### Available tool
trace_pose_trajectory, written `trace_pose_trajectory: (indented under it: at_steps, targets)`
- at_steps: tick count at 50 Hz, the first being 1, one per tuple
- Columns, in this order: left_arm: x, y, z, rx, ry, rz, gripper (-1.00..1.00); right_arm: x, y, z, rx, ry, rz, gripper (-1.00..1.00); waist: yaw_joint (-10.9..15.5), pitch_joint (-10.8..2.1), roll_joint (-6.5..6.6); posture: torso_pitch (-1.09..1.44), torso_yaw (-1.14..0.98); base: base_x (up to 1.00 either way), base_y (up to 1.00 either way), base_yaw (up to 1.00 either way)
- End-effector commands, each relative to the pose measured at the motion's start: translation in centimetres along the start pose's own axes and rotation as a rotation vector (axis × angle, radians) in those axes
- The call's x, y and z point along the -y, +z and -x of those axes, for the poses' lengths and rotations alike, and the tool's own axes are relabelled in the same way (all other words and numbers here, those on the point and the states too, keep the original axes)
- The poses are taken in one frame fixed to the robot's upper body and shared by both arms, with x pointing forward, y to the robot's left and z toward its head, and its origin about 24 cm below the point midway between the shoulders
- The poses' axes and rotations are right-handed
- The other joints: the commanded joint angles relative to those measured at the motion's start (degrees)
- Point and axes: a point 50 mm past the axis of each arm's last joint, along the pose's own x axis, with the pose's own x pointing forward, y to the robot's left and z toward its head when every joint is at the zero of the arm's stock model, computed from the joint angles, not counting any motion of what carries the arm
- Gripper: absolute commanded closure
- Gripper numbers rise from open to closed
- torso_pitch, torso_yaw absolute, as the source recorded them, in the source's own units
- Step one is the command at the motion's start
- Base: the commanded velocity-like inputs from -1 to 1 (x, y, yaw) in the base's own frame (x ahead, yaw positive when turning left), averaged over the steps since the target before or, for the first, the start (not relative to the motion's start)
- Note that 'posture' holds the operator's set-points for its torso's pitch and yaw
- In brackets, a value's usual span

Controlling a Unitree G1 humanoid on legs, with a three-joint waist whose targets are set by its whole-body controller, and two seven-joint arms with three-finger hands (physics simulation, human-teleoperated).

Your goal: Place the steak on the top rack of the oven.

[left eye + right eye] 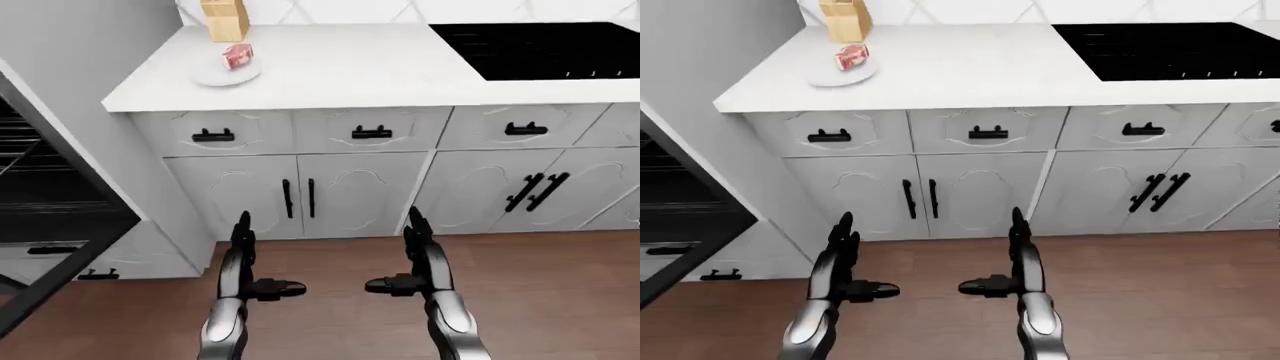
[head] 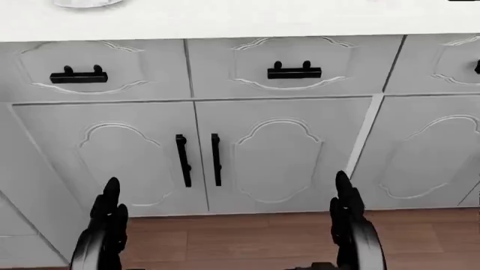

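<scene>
The steak (image 1: 238, 55), red and pink, lies on a white plate (image 1: 222, 75) on the white counter at the upper left of the left-eye view. The open oven (image 1: 40, 187) shows at the left edge, its dark racks and door visible. Both hands hang low over the wood floor, far below the steak. My left hand (image 1: 252, 262) is open, fingers up and thumb pointing inward. My right hand (image 1: 408, 259) mirrors it, open and holding nothing.
A tan wooden block (image 1: 225, 19) stands behind the plate. A black cooktop (image 1: 540, 49) fills the counter's upper right. White drawers and cabinet doors (image 1: 300, 195) with black handles face me. The oven door (image 1: 60, 262) juts out at lower left.
</scene>
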Motion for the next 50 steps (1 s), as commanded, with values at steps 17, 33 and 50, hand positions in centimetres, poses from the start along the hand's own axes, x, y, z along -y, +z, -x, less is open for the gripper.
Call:
trace_pose_trajectory:
  at_steps: [17,33,50]
  targets:
    - [0.0,3.6,-0.4,0.166,-0.005,0.008,-1.00,-0.1,3.4,-0.2,0.167,0.001,0.028,-1.00,0.5,-4.73,-0.22,0.00,0.00,0.00,0.00,0.00]
    - [-0.1,4.0,-1.5,0.184,0.020,0.013,-1.00,0.3,4.8,-1.5,0.196,-0.021,0.029,-1.00,0.4,-4.99,-0.21,0.00,0.00,0.00,0.00,0.00]
    - [-1.2,10.1,-5.1,0.236,0.073,0.038,-1.00,0.3,9.5,-3.7,0.215,-0.027,0.084,-1.00,0.5,-4.92,-0.15,0.00,0.00,0.00,0.00,0.00]
